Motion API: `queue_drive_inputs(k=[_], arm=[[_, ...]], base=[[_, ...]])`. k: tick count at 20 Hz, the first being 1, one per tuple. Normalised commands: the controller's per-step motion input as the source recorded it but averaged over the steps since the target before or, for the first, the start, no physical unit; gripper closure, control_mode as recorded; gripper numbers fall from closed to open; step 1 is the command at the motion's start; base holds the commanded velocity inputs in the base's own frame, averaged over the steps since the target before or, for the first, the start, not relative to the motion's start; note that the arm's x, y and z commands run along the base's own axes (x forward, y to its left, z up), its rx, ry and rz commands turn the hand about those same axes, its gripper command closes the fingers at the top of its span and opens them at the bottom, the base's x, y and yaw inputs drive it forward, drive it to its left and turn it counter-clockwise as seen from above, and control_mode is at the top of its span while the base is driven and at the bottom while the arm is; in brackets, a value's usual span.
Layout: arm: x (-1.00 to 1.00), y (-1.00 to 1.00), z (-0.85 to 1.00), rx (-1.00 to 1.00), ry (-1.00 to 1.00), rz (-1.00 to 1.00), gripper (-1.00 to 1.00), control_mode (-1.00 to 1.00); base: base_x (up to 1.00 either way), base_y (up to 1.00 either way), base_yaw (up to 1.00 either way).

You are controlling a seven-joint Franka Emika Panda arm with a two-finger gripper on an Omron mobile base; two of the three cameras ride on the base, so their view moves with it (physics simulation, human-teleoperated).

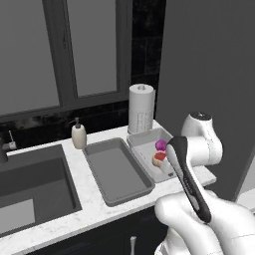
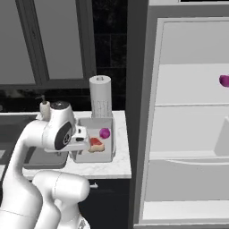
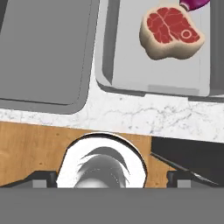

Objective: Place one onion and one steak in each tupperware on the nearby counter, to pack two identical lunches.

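Pincer (image 3: 112, 179): released, fingers spread wide, holding nothing, hovering above the near desk edge.
Desk (image 3: 144, 116): white marble-look top; both trays rest on it, side by side.
Filled tupperware (image 1: 143, 141): nearest the fridge; holds a steak (image 3: 171, 32) and a purple onion (image 1: 160, 145) just beyond the steak.
Bare tupperware (image 1: 118, 172): between the filled tray and the sink (image 1: 30, 182).
Soap bottle (image 1: 78, 134): upright behind the bare tray.
Paper-towel roll (image 1: 141, 108): upright behind the filled tray.
Fridge (image 2: 188, 125): open; another purple onion (image 2: 224, 81) on an upper shelf.
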Motion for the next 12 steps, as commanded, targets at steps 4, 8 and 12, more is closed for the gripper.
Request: queue_drive_inputs(k=[4, 8, 12], arm=[[-0.55, 0.03, 0.83, 0.00, -0.07, 0.12, -1.00, -1.00], [-0.54, 0.00, 0.77, 0.00, -0.08, 0.01, -1.00, -1.00], [-0.33, 0.00, 0.46, 0.10, -0.08, -0.04, -1.00, -1.00]], base=[[0.00, 0.00, 0.00], [0.00, 0.00, 0.00], [0.00, 0.00, 0.00]])
